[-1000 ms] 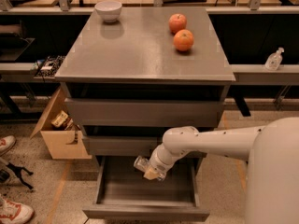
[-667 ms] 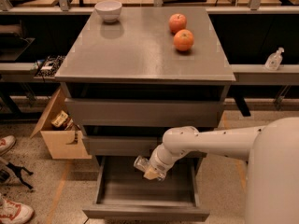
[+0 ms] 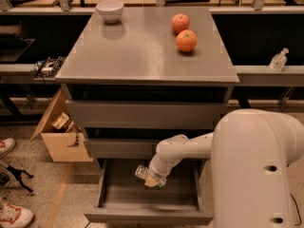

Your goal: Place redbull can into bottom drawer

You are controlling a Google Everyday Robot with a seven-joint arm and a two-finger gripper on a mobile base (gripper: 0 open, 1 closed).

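Grey worktop [image 3: 137,56] up top, smooth with a dull satin sheen, faint reflections sitting on it. The white bowl [image 3: 109,11] looks glazed and glossy. An apple and an orange, skins softly shiny. Down low, the bottom drawer [image 3: 123,196] shows matt grey panels, plain and smooth (could be painted metal or laminate, can't say which). The hand [image 3: 152,179] hangs over that open drawer on a cream arm [image 3: 183,151] with a smooth, hard, plastic-looking shell. Off left, a cardboard box [image 3: 61,144], raw brown and matt. Speckled stone-like floor [image 3: 28,175]. Clear plastic bottle [image 3: 278,60] at right.
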